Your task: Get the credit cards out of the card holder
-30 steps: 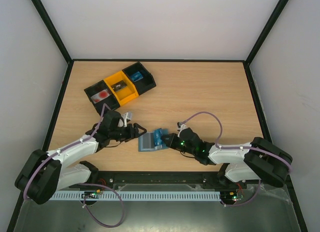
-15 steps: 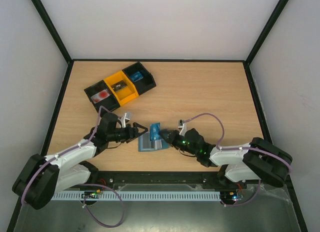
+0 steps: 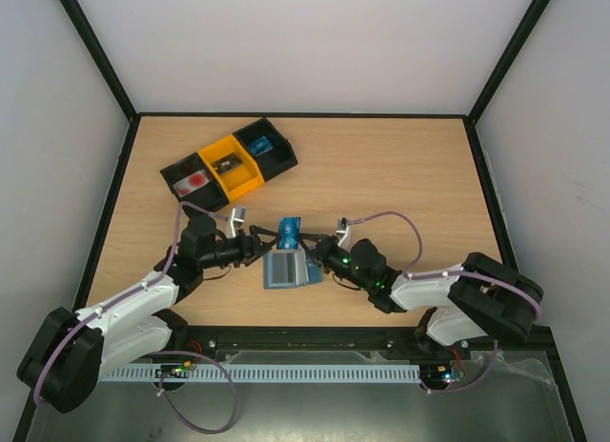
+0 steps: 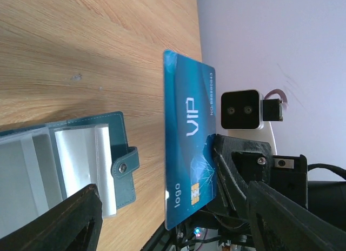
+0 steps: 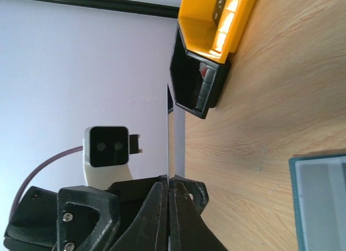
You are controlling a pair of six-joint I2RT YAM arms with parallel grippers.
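Card removal is under way. The right end effector pinches the card above the holder near the bench's near edge. The left end effector stands wide and probably takes the card next.

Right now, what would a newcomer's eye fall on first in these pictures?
A bright blue card hangs above the middle of the table, pinched in the shut jaws of the right arm, with the open jaws of the left arm close beside it. Next to it a grey-blue card holder lies open. A black-and-yellow tray sits far left.

One credit card, one card holder, one three-compartment tray
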